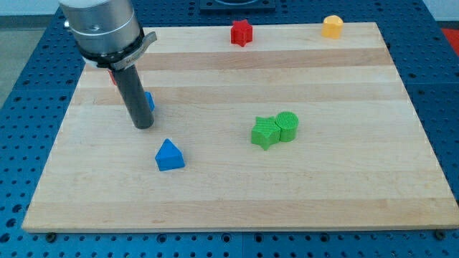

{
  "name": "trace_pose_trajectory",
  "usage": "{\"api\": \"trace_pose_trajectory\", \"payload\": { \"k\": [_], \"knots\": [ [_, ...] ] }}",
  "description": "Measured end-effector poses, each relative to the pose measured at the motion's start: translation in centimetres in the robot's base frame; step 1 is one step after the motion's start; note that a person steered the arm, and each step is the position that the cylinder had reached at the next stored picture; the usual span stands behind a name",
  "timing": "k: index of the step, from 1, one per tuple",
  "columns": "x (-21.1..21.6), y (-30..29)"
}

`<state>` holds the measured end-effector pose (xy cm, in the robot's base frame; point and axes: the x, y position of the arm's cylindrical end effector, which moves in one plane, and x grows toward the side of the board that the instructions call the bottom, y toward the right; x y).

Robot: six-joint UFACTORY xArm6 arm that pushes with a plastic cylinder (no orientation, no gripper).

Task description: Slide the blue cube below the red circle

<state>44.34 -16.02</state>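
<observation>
Rod tip (144, 125) touches blue cube (149, 101), mostly hidden behind it, orientation unreadable; red circle (113, 77) barely peeks behind arm, far-left tabletop (344, 179). No gripper fitted.

— Where does my tip (144, 125) sit on the bench (344, 186)?

— Toward the view's left, touching or just beside the blue cube (149, 101), which is half hidden behind the rod. A red block (112, 76), mostly hidden, lies above it.

— And the blue triangle (169, 155)?

— Below my tip, slightly right.

— The rest?

— The green star (265, 132) and green cylinder (287, 126) touch near the middle, with the cylinder on the right. The red star (242, 33) and yellow block (331, 26) sit along the top edge, well apart.
</observation>
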Motion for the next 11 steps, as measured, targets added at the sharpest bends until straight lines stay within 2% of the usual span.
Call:
{"api": "trace_pose_trajectory", "payload": {
  "k": [2,4,5,7,9,11],
  "knots": [
    [-2.3,0.5],
    [-2.8,9.8],
    [-4.0,9.1],
    [-4.0,2.0],
    [-5.9,2.0],
    [-6.0,-1.8]
  ]
}}
